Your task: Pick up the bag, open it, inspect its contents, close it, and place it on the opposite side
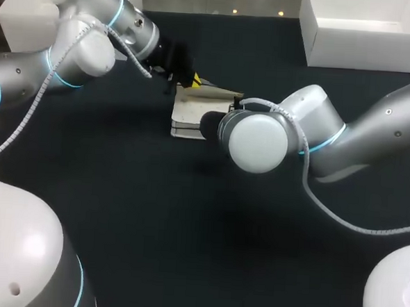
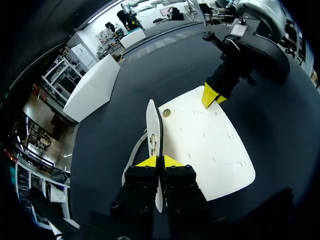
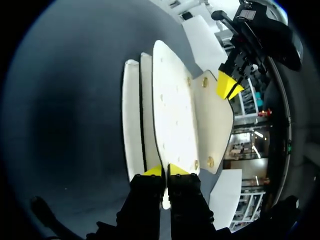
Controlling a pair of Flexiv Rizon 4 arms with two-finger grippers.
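Observation:
A white bag (image 1: pixel 188 111) lies in the middle of the black table with its flap (image 1: pixel 216 92) lifted. My left gripper (image 1: pixel 193 79) is at the bag's far edge. In the left wrist view it (image 2: pixel 160 161) is shut on a thin white edge of the bag (image 2: pixel 205 145), near a metal clasp (image 2: pixel 153 141). My right gripper (image 3: pixel 166 171) is shut on the edge of a white panel (image 3: pixel 172 120) of the bag. In the head view its fingers are hidden behind its own wrist (image 1: pixel 258 139). Each wrist view shows the other arm's yellow tips, the right (image 2: pixel 212 96) and the left (image 3: pixel 227 85), at the bag's opposite edge.
A white open box (image 1: pixel 365 38) stands at the table's back right. Another white box (image 1: pixel 25 24) stands at the back left behind my left arm. Dark table stretches in front of the bag.

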